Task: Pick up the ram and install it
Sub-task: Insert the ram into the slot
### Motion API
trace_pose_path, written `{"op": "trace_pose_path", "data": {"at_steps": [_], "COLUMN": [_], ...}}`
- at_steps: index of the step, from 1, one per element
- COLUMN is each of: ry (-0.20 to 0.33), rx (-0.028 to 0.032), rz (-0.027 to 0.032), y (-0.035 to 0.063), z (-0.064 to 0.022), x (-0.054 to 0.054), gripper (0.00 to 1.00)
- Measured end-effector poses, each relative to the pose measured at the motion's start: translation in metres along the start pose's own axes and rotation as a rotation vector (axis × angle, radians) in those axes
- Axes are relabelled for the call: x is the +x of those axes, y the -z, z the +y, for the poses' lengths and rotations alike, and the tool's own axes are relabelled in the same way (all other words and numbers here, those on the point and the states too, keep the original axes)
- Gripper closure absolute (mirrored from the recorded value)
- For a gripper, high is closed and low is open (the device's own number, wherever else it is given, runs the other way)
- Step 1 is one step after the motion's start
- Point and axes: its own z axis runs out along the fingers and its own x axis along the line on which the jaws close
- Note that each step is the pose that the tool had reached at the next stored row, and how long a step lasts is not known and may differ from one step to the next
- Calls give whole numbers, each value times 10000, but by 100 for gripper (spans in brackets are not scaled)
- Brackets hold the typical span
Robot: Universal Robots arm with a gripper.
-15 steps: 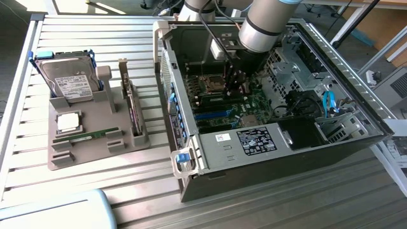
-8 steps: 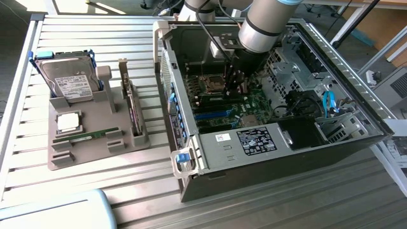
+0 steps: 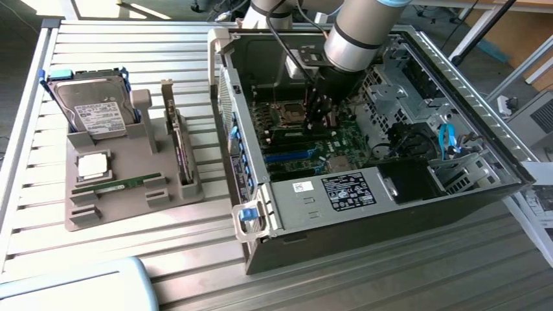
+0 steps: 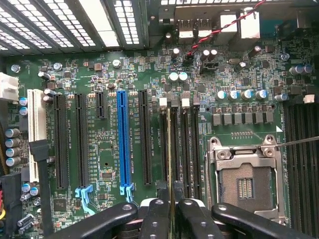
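Gripping one ram [image 4: 170,149], seemingly, one pincer [image 4: 169,209].

Arm [image 3: 359,35] reaching steeply down, wrist low.
Gripper [image 4: 169,206] fingers nearly together, apparently pinching a thin edge between them.

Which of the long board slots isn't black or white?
The blue slot. It is the single coloured one, with black slots on either side and a light-blue latch at its end.

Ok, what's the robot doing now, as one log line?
tool: shut on ram | ram: at memory slots | where: inside computer case
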Motion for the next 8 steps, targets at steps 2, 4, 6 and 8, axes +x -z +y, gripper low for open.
{"op": "trace_pose_path", "data": {"at_steps": [2, 4, 6, 8], "ry": [218, 403, 431, 432], "rx": [-2, -4, -4, -5], "rz": [17, 33, 37, 37], "y": [0, 0, 0, 0], "z": [0, -1, 0, -1], "x": [0, 0, 0, 0], "gripper": [86, 86, 86, 86]}}
